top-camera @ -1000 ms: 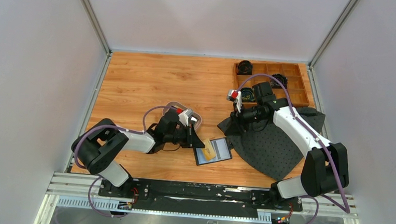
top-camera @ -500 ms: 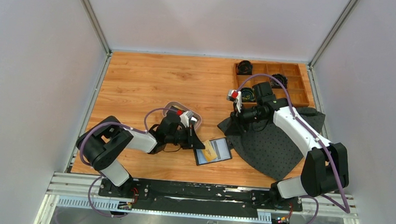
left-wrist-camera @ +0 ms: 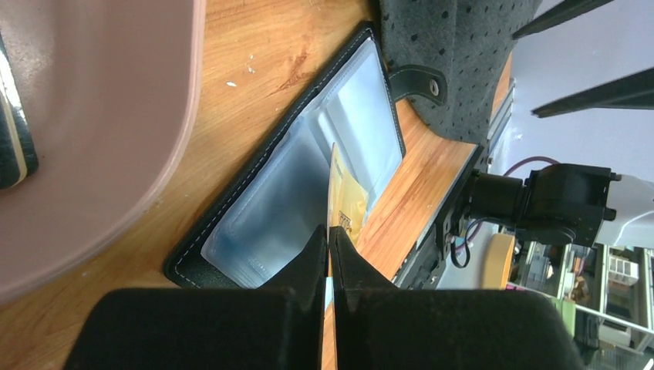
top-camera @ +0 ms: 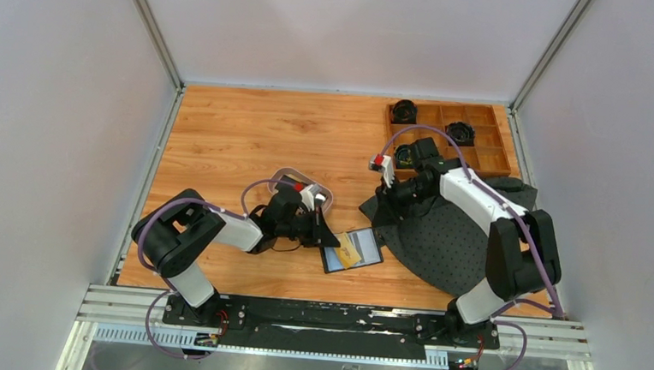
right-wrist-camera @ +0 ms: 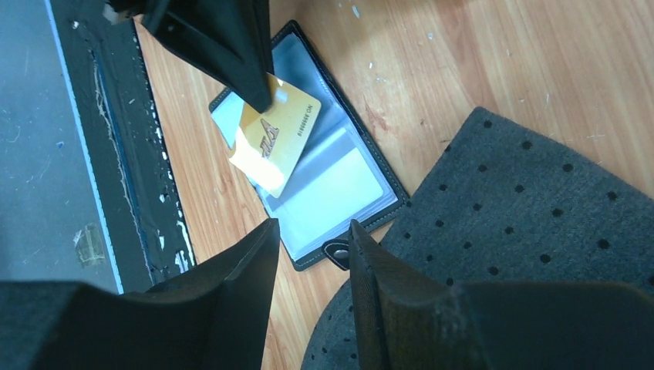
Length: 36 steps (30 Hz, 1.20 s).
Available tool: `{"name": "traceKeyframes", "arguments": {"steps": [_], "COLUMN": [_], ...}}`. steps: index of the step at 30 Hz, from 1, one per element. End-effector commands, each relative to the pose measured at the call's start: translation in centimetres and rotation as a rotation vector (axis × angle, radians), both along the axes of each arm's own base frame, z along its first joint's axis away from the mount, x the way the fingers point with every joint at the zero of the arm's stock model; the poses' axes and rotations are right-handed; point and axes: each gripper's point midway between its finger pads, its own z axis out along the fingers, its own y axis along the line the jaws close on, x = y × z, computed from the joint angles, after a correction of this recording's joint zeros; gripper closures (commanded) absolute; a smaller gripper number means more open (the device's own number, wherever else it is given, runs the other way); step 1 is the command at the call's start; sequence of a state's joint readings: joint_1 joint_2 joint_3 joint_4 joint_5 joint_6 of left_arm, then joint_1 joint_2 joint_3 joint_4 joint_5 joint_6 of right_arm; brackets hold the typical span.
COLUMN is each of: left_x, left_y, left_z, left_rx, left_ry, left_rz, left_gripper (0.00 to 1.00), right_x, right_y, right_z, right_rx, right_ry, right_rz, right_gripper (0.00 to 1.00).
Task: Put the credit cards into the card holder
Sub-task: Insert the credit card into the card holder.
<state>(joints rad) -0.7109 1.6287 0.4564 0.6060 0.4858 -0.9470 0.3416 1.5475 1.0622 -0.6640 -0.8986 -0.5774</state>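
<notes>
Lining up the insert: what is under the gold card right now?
The open card holder, its clear slots empty where visible. The left gripper pinches the gold card; the slots beneath it are covered.

Close beside my left gripper (left-wrist-camera: 328,231) I see a pale pink oval plastic tray (left-wrist-camera: 116,116) on the wooden tabletop (top-camera: 250,129). Under my right gripper (right-wrist-camera: 312,226) lies a dark grey dotted felt mat (right-wrist-camera: 540,231). Beyond it stands a wooden compartment box (top-camera: 480,115) holding round black objects (top-camera: 461,131).

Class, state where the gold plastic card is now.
Top view, near centre: gold card pinched in the left claw over the open black card holder, beside the dotted grey mat.
</notes>
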Motion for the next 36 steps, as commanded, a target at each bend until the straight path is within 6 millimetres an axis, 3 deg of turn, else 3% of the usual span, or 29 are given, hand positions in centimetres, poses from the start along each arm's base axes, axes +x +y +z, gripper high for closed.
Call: {"name": "traceKeyframes", "arguments": {"steps": [1,11,24,36], "left_x": [0.4,0.2,-0.9,-0.3], "left_y": [-0.1,-1.7,-1.1,-1.2], "left_z": [-0.6,-0.8,-2.9,-4.0], "left_rx": [0.042,0.032,0.105,0.177], "left_ry": [-0.002,0.015,0.118,0.146], "left_rz": [0.001,-0.054,-0.071,-0.070], "left_gripper": [1.00,1.00,1.00,0.89], "right_x": [0.0,-0.8,-2.5,-1.4], "right_y": [-0.1,0.0,1.4,1.9], "right_z": [-1.0,-2.8,-4.0,-6.3], "right_rx": [-0.070,-0.136,-0.171,-0.247], "right_ry": [0.014,0.068,0.107,0.207], "right_rz": [0.023,0.068,0.150,0.037], "right_gripper": [0.59,0.61,0.64,0.82]}}
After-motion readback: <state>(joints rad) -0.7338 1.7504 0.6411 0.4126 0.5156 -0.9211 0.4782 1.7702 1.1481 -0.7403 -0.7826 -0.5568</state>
